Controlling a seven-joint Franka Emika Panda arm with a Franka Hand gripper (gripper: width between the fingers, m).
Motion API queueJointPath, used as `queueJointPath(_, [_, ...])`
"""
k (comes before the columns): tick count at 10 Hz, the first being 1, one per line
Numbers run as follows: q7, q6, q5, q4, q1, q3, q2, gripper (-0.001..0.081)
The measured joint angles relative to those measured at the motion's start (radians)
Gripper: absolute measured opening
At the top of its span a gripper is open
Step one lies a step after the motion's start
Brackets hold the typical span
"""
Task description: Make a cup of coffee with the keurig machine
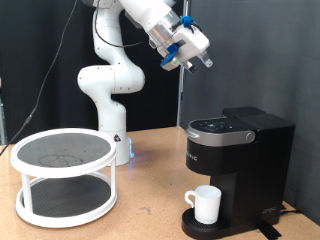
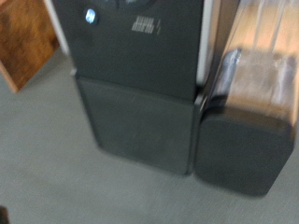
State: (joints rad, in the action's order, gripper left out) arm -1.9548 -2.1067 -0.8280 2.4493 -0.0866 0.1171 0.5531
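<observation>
The hand (image 1: 190, 55) is hovering at the frame's upper centre, its fingers open, apparently gripping nothing. The cup (image 1: 206, 203) is sitting under the keurig machine (image 1: 240, 160), lower right; lid appearing closed.

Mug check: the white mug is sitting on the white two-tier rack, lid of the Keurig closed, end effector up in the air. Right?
Not quite. The exterior view shows the white mug on the Keurig drip tray, not on the two-tier rack. Lid closed, end effector up in the air.

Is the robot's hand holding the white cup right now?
No: the cup stands on the keurig machine drip tray, while the gripper is high above it.
</observation>
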Motion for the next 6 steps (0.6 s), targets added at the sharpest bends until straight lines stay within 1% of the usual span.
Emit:
queueJointPath(2, [-0.083, 0.0, 0.176, -0.039, -0.023, 0.061, -0.009, 0.0734])
queueJointPath(3, [-0.132, 0.0, 0.228, -0.068, -0.03, 0.09, -0.021, 0.0734])
queueJointPath(4, [-0.174, 0.002, 0.258, -0.103, -0.032, 0.111, -0.044, 0.0734])
queueJointPath(6, [-0.255, 0.049, 0.326, -0.179, -0.037, 0.13, -0.103, 0.0734])
